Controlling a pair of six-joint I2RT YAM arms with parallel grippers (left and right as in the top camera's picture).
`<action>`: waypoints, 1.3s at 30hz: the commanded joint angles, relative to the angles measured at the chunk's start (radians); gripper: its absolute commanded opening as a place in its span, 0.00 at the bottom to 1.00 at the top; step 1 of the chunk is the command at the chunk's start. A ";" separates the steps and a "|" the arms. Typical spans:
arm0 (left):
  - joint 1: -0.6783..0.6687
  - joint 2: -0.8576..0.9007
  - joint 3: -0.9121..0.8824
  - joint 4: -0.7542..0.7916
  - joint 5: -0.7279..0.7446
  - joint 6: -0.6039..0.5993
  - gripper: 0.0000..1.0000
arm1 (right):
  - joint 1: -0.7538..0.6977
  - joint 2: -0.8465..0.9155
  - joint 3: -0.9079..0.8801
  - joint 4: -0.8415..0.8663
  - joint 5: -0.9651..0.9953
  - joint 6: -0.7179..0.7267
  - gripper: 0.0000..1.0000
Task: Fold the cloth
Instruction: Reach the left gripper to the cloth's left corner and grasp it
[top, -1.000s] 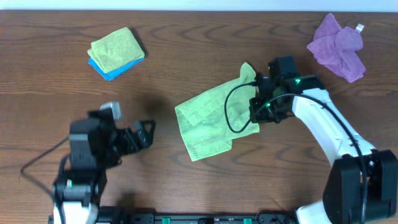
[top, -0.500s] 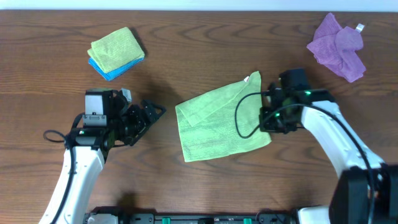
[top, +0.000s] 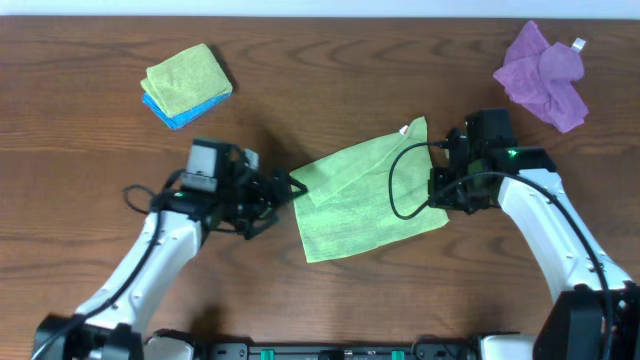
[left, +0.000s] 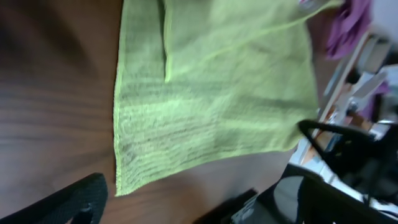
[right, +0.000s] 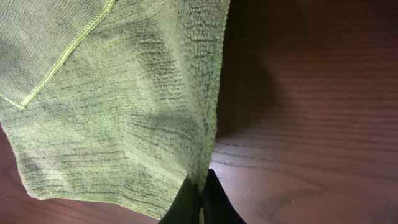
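Note:
A light green cloth (top: 365, 198) lies mostly flat in the middle of the table, its far left corner folded over. It also fills the left wrist view (left: 205, 93) and the right wrist view (right: 118, 93). My right gripper (top: 445, 195) is shut on the cloth's right edge; in the right wrist view its fingers (right: 200, 198) pinch the fabric, which rises in a ridge. My left gripper (top: 283, 190) is open at the cloth's left edge; in the left wrist view its fingers (left: 205, 205) sit apart just short of the cloth's corner.
A folded green cloth on a blue one (top: 187, 84) lies at the far left. A crumpled purple cloth (top: 545, 75) lies at the far right corner and shows in the left wrist view (left: 348, 28).
My left arm has reached right from the table's left side up to the cloth's left edge. My right gripper has pulled the cloth's right edge to the right, spreading it flatter.

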 joint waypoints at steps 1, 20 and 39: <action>-0.031 0.046 0.018 0.004 -0.018 0.004 0.94 | -0.006 -0.009 0.000 0.002 0.012 0.011 0.01; -0.045 0.159 -0.150 0.174 0.123 -0.078 1.00 | -0.006 -0.009 0.000 0.023 -0.030 0.015 0.01; -0.162 0.159 -0.278 0.486 0.056 -0.298 0.91 | -0.006 -0.009 0.000 0.025 -0.060 0.015 0.01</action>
